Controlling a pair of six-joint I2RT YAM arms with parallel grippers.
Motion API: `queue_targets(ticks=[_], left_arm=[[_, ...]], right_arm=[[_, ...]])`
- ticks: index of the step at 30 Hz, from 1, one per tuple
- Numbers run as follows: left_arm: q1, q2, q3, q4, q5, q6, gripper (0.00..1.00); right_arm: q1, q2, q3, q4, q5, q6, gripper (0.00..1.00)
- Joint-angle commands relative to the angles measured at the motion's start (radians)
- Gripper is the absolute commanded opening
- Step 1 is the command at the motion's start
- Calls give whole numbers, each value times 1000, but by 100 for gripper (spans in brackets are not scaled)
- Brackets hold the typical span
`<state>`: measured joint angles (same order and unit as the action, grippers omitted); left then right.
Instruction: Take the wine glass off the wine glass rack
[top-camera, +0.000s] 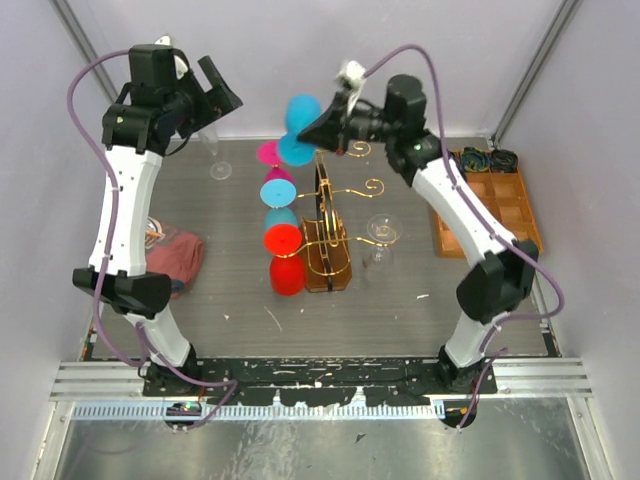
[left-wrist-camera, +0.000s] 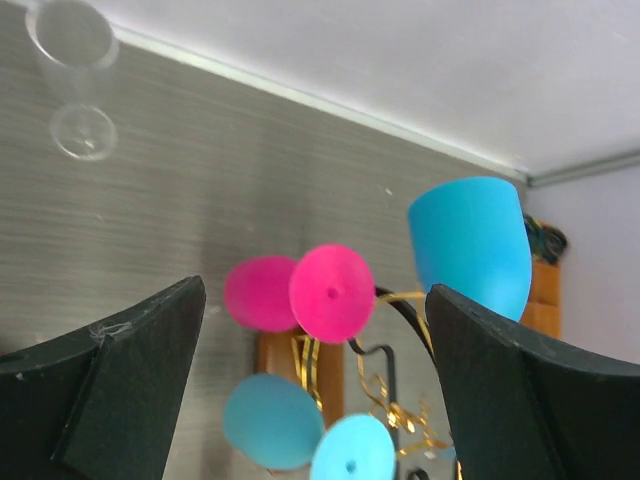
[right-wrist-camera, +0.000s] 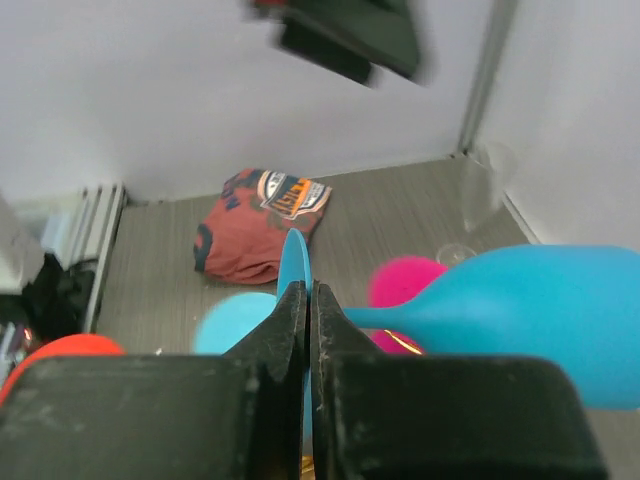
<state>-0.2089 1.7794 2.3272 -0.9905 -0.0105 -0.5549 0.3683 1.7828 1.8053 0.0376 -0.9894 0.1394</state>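
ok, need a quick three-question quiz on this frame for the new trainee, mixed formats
1. True or false: the left gripper holds a glass.
2. Multiple choice: the right gripper is shut on A) the foot of the blue wine glass, B) the pink glass, C) nothing.
3. Fill in: the crumpled cloth on the table, on the left arm's side of the wine glass rack, is mostly ___.

Key: 1 false, its jaws stand wide open and empty; 2 A; 3 red.
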Motion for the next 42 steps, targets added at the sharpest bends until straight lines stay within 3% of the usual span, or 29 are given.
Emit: queue_targets(ticks=[1,6,10,27,42], left_arm=[[26,-38,-26,-30,251,-93,98],[34,11,-8,-48,381,-126,98],[34,-1,-31,3,461,-139,98],[33,-44,-196,294,748,-256,98],[33,-37,-241,198,906,-110,98]], right_arm=[[129,-202,-35,-220,103,-641,1],[205,-217,-9,-355,156,-848,1],[232,-214,14,-411,159,-889,1],[306,-228,18,-449,123,-883,1],[332,-209,52,-460,95,-874,1]])
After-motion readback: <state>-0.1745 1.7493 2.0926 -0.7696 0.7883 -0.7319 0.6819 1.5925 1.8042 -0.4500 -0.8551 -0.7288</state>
